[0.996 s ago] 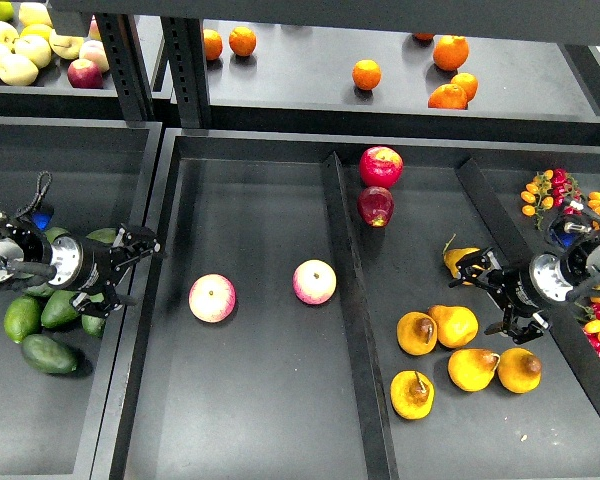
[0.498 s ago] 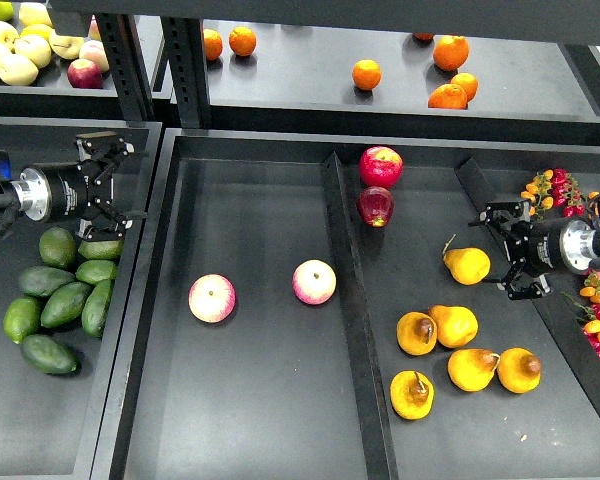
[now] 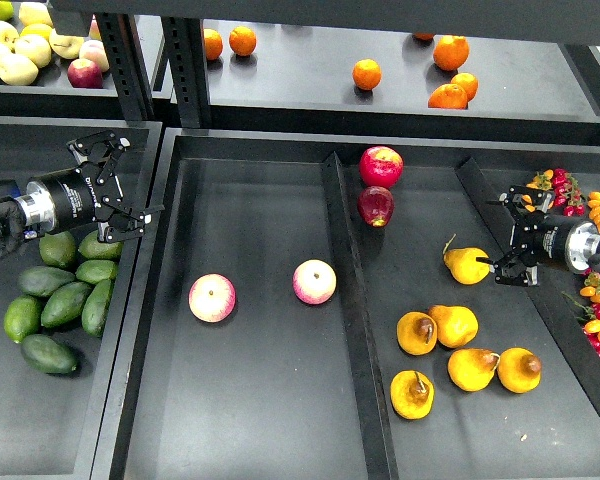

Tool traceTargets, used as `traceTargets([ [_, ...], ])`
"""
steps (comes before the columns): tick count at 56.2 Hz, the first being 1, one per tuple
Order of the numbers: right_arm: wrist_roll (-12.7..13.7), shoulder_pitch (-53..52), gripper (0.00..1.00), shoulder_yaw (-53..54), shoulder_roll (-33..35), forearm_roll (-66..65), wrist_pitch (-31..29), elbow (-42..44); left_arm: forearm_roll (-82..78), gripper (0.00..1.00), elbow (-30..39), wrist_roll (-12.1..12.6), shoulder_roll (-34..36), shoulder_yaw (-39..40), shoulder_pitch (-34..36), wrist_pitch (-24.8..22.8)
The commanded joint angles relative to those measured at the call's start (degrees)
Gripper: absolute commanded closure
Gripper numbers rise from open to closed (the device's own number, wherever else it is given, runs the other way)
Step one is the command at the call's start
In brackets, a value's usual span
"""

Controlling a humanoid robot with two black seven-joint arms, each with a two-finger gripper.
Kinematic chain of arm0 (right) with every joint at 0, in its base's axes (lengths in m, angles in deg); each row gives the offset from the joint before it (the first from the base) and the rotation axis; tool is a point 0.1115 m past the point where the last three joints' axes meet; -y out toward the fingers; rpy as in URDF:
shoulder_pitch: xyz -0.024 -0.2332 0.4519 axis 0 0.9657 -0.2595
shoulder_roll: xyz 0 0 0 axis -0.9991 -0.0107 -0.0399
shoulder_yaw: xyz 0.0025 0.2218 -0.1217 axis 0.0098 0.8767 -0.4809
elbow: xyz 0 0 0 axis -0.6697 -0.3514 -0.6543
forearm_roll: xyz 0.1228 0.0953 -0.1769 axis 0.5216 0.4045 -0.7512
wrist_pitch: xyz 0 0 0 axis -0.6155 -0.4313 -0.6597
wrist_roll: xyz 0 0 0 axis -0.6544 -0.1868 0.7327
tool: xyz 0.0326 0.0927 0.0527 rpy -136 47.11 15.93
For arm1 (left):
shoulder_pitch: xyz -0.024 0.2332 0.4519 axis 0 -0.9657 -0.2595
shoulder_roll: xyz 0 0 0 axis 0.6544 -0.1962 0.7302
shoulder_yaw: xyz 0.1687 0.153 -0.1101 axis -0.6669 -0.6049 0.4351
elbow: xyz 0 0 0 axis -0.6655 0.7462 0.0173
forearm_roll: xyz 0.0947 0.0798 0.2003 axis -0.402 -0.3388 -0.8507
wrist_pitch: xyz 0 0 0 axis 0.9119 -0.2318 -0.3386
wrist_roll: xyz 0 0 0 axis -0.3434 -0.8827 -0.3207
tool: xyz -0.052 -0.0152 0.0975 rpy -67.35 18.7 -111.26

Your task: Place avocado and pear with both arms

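Several green avocados lie piled in the left bin (image 3: pixel 10 420). A dark green avocado (image 3: pixel 98 245) lies at the top of the pile, just below my left gripper (image 3: pixel 120 180), which is open, empty and hovers above the bin's right wall. A yellow-orange pear (image 3: pixel 467 265) with a thin stem lies alone in the right bin (image 3: pixel 430 200). My right gripper (image 3: pixel 515 240) is open and empty, just to its right and apart from it. Several more pears (image 3: pixel 453 325) lie grouped further to the front.
Two pink-yellow apples (image 3: pixel 212 298) (image 3: pixel 314 282) lie in the middle bin, with two red apples (image 3: pixel 380 166) beyond the divider. Oranges (image 3: pixel 366 74) and pale apples (image 3: pixel 18 68) sit on the back shelf. Small red and orange fruit (image 3: pixel 555 188) lies at the far right.
Both grippers have let go and pulled back. The left one rose off the avocado pile to above the bin wall. The right one moved right and up, away from the lone pear.
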Motion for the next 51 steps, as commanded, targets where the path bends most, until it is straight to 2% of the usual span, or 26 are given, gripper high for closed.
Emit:
traceTargets([
  [1,0.0,0.84,0.0,9.4,-4.81,1.46,-0.01,1.59,0.0,0.0,0.02,0.01,-2.68,4.19,-1.9,-0.01],
  [10,0.0,0.93,0.0,18.9,-9.3,1.37,-0.01,1.59,1.67,0.0,0.37,0.01,-6.1,6.66,-3.75,-0.01],
  [36,0.0,3.65,0.0,28.32,-14.84,1.46,-0.01,1.59,2.55,0.0,1.07,0.01,-13.31,13.42,-4.63,-0.01],
  [37,-0.56,3.65,0.0,28.32,-15.01,1.46,-0.01,1.59,2.55,0.0,1.07,0.01,-13.84,13.77,-4.63,-0.01],
  [38,-5.8,3.74,0.0,28.32,-15.8,1.46,-0.01,1.59,2.55,0.0,1.07,0.01,-14.72,15.17,-4.63,-0.01],
  [41,-9.79,3.74,0.0,28.32,-16.42,1.46,-0.01,1.59,2.55,0.0,0.98,0.01,-14.72,15.88,-4.63,-0.01],
  [48,-16.75,3.74,0.0,29.19,-18.44,1.81,-0.01,1.5,2.55,0.0,0.98,0.01,-14.72,16.59,-4.81,-0.01],
  [51,-19.56,4.0,0.0,30.6,-18.97,2.07,-0.01,1.5,2.55,0.0,1.07,-2.93,-14.72,16.59,-5.07,-0.01],
])
